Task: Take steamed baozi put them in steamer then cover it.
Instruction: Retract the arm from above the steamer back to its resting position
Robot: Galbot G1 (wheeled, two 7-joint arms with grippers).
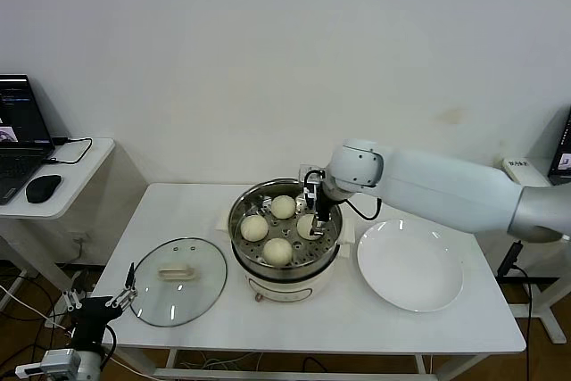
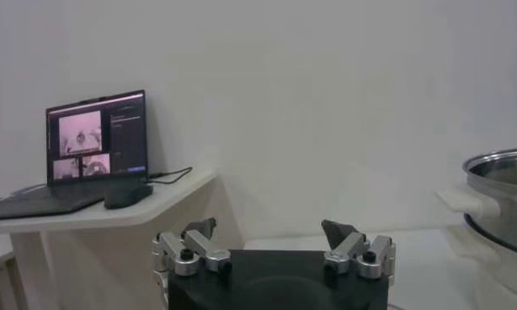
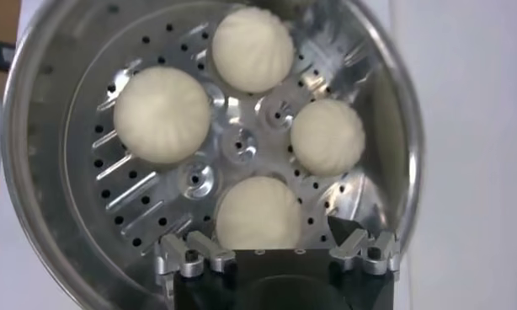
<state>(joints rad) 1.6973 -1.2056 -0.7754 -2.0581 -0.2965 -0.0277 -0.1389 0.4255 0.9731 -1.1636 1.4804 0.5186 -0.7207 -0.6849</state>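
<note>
The steel steamer (image 1: 243, 211) stands on its cream pot base at the table's middle. Four cream-white baozi lie on its perforated floor (image 1: 284, 207) (image 1: 254, 227) (image 1: 277, 252); the fourth (image 1: 306, 227) is partly hidden by my right gripper (image 1: 318, 220), which hangs just above it inside the rim. In the right wrist view, the gripper (image 3: 258, 226) is open, with the nearest baozi (image 3: 258, 211) below it between the spread fingers and not touching them. The glass cover (image 1: 178, 278) lies flat on the table, left of the steamer. My left gripper (image 1: 98, 299) (image 2: 269, 225) is open and empty, held up beyond the table's left front corner.
A flat white plate (image 1: 410, 265) lies right of the steamer. A side desk at the far left holds a laptop (image 2: 97, 135) and a mouse (image 2: 128, 195). The steamer's rim (image 2: 503, 168) shows at the edge of the left wrist view.
</note>
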